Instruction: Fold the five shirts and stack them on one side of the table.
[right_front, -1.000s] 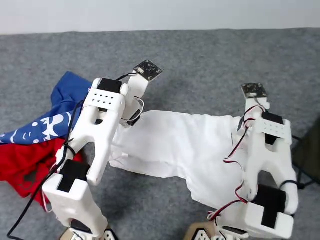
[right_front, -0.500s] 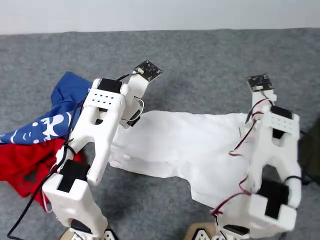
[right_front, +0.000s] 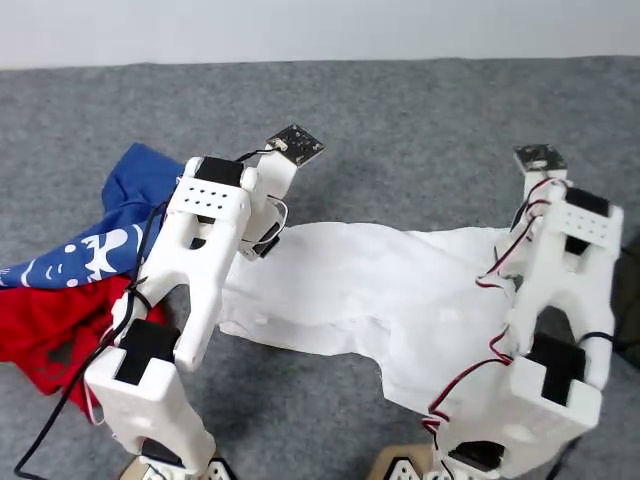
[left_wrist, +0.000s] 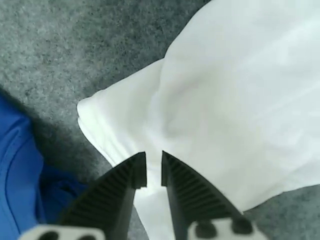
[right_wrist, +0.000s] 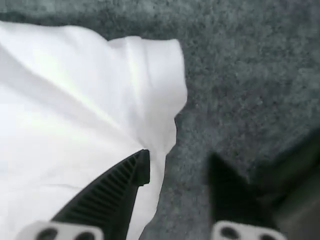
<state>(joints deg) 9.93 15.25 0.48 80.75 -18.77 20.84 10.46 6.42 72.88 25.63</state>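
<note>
A white shirt (right_front: 390, 290) lies spread across the middle of the grey table. My left arm (right_front: 210, 215) hangs over the shirt's left end. In the left wrist view my left gripper (left_wrist: 154, 170) is pinched nearly together on a fold of the white shirt (left_wrist: 225, 90) by its sleeve edge. My right arm (right_front: 570, 270) stands at the shirt's right end. My right gripper (right_wrist: 180, 172) is open, one finger (right_wrist: 132, 175) resting over the white shirt (right_wrist: 75, 115) near its corner, the other over bare carpet. A blue printed shirt (right_front: 90, 240) and a red shirt (right_front: 50, 330) lie crumpled at the left.
The grey carpet-like table (right_front: 420, 120) stretches bare behind the shirt to a white wall. A dark object (right_front: 625, 290) sits at the right edge beside my right arm. Blue cloth (left_wrist: 20, 170) lies close to my left gripper.
My right arm has swung to the right, from over the shirt's right part to its right edge. The left arm and the shirts have stayed put.
</note>
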